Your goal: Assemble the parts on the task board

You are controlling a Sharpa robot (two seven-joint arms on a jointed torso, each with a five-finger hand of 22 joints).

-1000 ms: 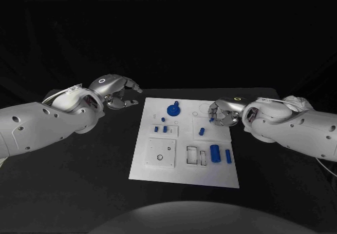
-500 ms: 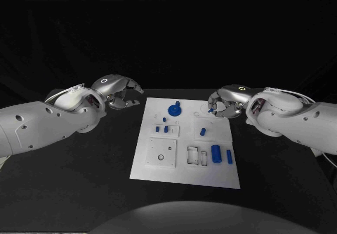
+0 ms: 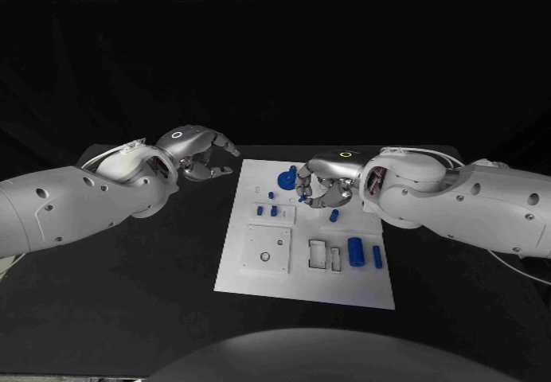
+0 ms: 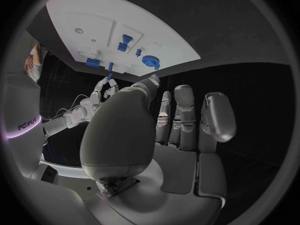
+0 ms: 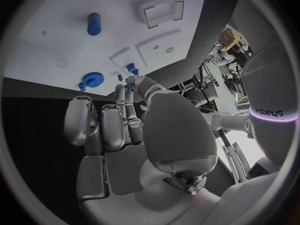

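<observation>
On the black tabletop, the white task board carries blue parts near its close end. Farther along, the right hand hovers over the board, fingers pinching a small blue peg. Beyond the board's left edge, the left hand hangs with fingers curled inward, holding nothing.

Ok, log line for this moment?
left hand: empty, beside task board | right hand: pinches small blue peg above board
</observation>
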